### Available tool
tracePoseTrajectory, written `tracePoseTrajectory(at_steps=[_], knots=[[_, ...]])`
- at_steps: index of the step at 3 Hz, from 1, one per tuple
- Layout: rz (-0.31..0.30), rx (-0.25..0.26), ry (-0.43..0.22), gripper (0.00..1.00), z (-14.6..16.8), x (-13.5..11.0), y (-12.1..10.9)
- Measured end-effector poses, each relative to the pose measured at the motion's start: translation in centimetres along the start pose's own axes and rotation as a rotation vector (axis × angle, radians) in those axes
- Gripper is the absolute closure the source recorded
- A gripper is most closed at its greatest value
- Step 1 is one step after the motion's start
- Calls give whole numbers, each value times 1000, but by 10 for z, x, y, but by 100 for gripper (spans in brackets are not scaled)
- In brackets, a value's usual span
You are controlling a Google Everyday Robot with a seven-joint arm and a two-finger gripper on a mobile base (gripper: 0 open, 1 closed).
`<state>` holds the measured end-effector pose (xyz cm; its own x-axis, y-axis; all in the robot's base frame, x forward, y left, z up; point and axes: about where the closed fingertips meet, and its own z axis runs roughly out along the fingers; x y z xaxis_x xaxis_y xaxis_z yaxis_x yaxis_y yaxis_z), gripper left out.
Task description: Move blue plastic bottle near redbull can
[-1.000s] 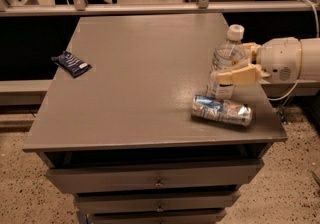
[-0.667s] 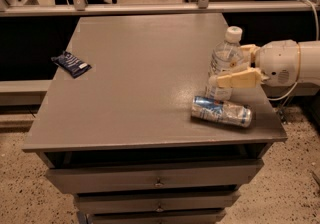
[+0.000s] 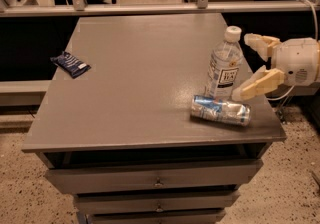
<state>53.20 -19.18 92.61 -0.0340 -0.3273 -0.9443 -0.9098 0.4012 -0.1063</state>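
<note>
The blue plastic bottle [image 3: 224,65], clear with a white cap and a white-and-dark label, stands upright near the table's right edge. The redbull can [image 3: 220,110] lies on its side just in front of the bottle, close to the front right corner. My gripper [image 3: 249,65] is to the right of the bottle, open, with one cream finger [image 3: 260,42] behind and one finger [image 3: 255,85] nearer the can. Its fingers are apart from the bottle and hold nothing.
A flat dark-blue snack packet [image 3: 70,64] lies at the table's left edge. The grey table [image 3: 135,73] has drawers below its front edge. A metal rail [image 3: 150,8] runs behind the table. A cable hangs beside the gripper's white body [image 3: 300,63].
My gripper has let go of the bottle and drawn back to the right, with its fingers spread. The bottle stays upright behind the lying can.
</note>
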Motion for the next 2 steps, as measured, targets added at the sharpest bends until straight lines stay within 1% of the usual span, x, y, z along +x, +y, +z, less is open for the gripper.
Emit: tracePoseTrajectory(at_steps=[1, 2], knots=[[-32, 124, 53, 0, -64, -12, -17], [-56, 300, 94, 0, -147, -39, -35]])
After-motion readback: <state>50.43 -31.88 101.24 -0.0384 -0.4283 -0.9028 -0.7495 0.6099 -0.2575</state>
